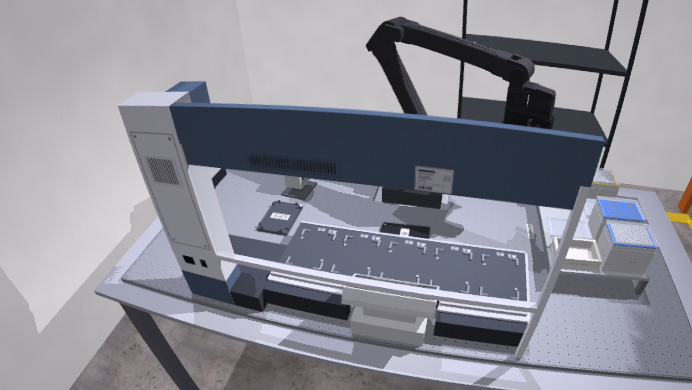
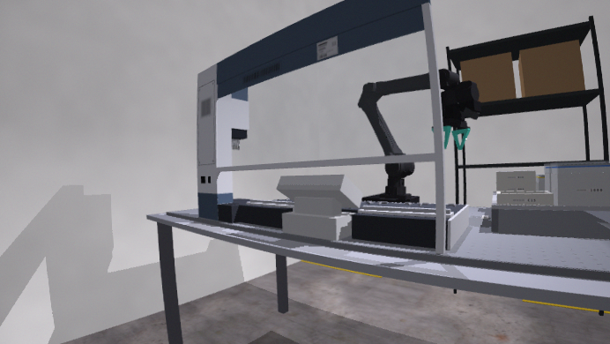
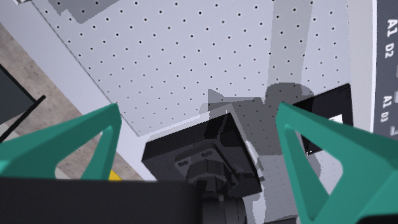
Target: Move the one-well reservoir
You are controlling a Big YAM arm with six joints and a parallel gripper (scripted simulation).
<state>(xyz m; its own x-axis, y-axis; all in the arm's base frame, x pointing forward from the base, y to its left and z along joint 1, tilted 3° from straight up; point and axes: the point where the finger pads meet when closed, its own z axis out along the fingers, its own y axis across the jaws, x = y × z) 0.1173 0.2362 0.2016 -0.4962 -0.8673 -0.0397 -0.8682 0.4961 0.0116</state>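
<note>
End effector (image 3: 200,145) hangs with teal fingers spread wide and empty; deck (image 3: 387,75) engravings read "A1 D2"

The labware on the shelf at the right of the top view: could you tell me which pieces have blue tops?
The two tall boxes at the outer edge: one farther back, one nearer. The low white pieces beside them lack blue.

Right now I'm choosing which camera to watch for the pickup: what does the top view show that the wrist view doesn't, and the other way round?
Only the top view shows the deck with its row of corner brackets, the labware on the SHELF including two blue-topped boxes, and the blue gantry beam. Only the wrist view shows the open end effector with its green fingers spread wide, nothing between them, and the arm's base directly beneath. Both share the dotted table top and the black regrip nest.
</note>
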